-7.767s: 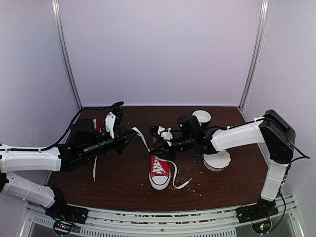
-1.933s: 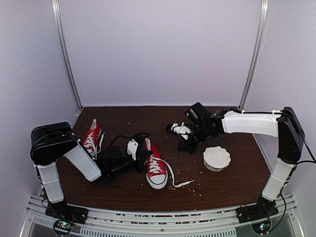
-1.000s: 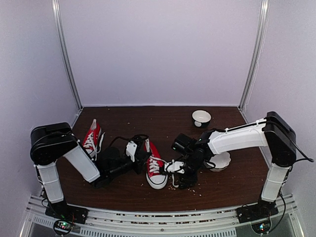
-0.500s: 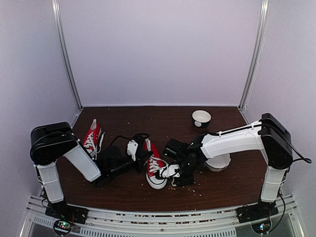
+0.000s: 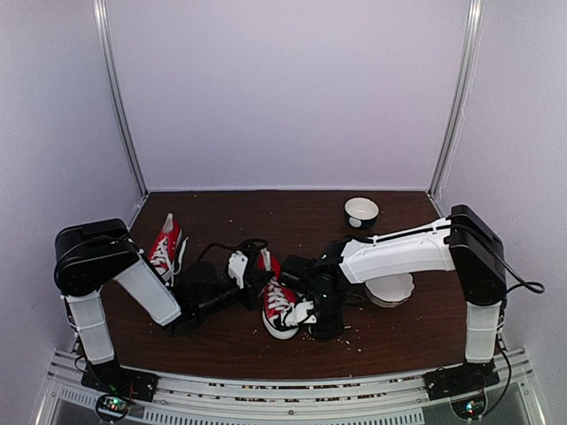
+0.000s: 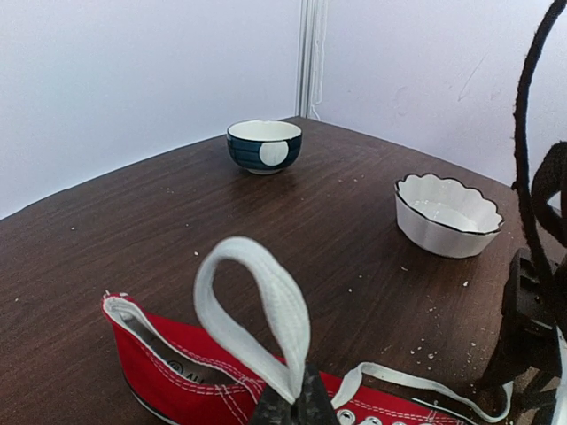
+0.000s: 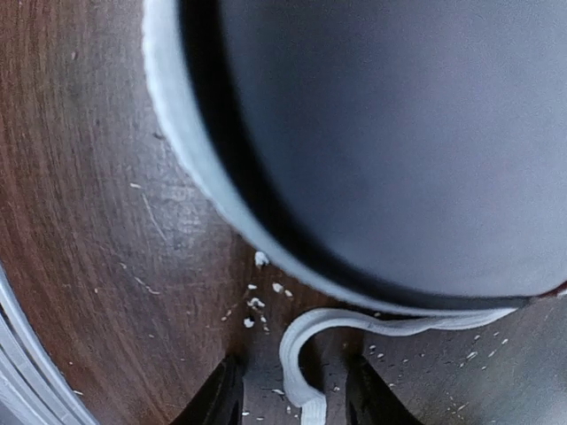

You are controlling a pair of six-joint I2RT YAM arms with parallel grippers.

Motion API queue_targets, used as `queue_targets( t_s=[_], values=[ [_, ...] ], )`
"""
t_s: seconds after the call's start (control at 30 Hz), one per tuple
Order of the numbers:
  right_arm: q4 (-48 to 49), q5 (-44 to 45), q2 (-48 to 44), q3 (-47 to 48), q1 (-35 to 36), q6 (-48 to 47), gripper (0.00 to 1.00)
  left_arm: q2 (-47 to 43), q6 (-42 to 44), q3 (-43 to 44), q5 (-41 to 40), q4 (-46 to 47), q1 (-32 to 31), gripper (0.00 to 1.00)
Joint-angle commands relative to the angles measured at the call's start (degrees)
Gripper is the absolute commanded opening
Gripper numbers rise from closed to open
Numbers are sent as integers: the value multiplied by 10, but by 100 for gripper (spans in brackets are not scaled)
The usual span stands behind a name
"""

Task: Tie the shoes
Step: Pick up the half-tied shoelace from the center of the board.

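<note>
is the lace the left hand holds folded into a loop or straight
Folded into a loop: the white lace arches up and both ends meet, pinched in the left hand above the red shoe.

— Can we read the right gripper at the middle sneaker's toe?
— Barely. From above its jaws are too small, and it hides part of that toe.
— And its wrist view?
— A blurred dark mass we cannot name. The lace runs off our bottom edge.

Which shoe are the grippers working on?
The middle shoe: the left gripper pinches its lace loop, and the right gripper straddles its loose lace. The other shoe lies apart, far left, untouched.
</note>
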Motion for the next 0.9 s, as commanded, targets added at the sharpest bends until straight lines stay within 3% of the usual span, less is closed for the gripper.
queue_targets(
  t_s=[0.0,0.1,0.27,0.4,0.57,0.77,0.87],
  values=[
    [-62,-68,45,-12,-2,-12,38,2,9,3,2,27,4,0],
    [-49,-53,40,-17,-4,-6,30,1,9,2,0,29,4,0],
    [-24,-11,28,-21,-10,10,0,1,11,2,1,29,4,0],
    [9,-3,-29,-38,-34,31,0,3,15,2,-2,28,4,0],
    [112,-55,-88,-27,-122,94,0,6,16,3,-4,31,4,0],
    [310,-165,-69,67,-210,240,0,8,16,4,-2,33,4,0],
    [371,-181,-23,136,-212,301,0,7,17,3,-5,34,4,0]
  ],
)
